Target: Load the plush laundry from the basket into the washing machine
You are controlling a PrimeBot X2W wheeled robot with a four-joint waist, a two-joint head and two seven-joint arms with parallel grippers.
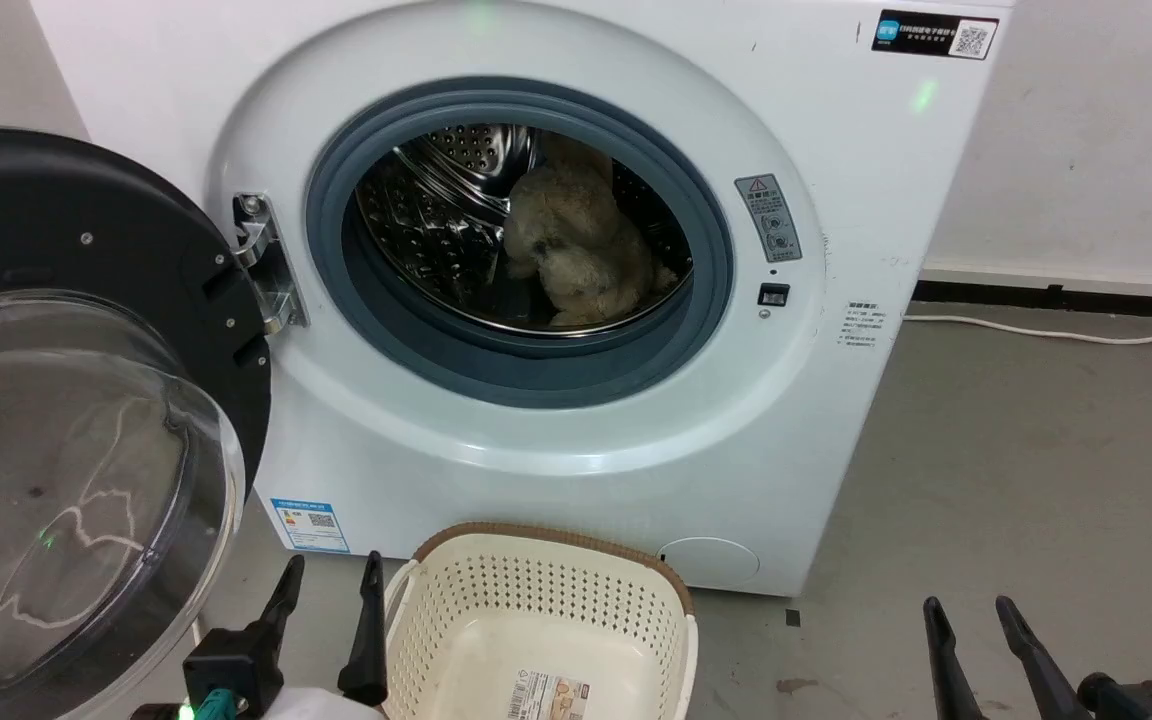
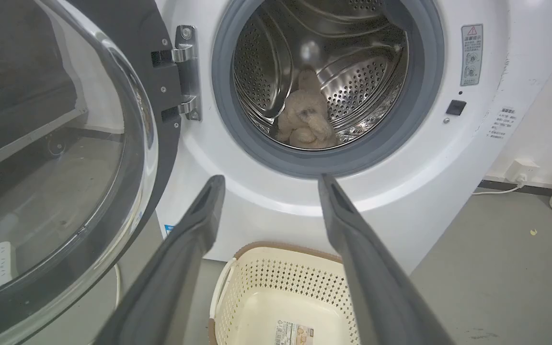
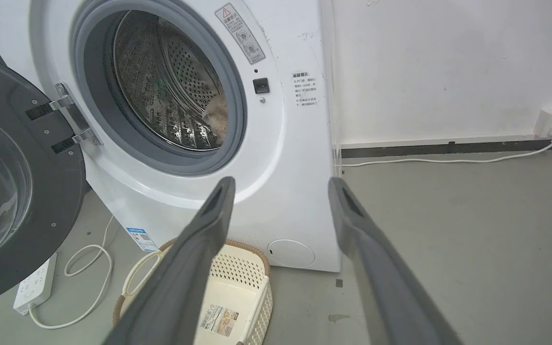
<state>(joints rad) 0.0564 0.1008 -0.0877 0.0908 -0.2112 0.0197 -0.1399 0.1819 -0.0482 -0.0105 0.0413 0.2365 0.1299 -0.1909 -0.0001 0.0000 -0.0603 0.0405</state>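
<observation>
Left gripper [image 1: 333,566]: sat low at the head view's lower left, its two dark fingers spread apart and grasping nothing, just left of the basket's near corner
Right gripper [image 1: 967,605]: sat low at the lower right, fingers likewise parted and free, over bare floor [image 1: 1016,480] and well apart from the basket
Basket [image 1: 556,532]: stood on the floor against the foot of the washing machine, holding just a label [image 1: 548,697] on its bottom
Plush laundry [image 1: 576,250]: lay inside the drum [image 1: 436,220], toward its back and right side, far from both grippers
Washing machine [image 1: 556,440]: porthole stood uncovered, a grey gasket [image 1: 326,230] ringing the perforated steel drum
Door [image 1: 56,200]: was swung wide to the left on a metal hinge [image 1: 261,260], its clear bulge facing the head camera
Cable [image 1: 1036,330]: white, ran along the wall base to the right of the machine
Power strip [image 3: 34,287]: white, lay on the floor below the open door in the right wrist view
</observation>
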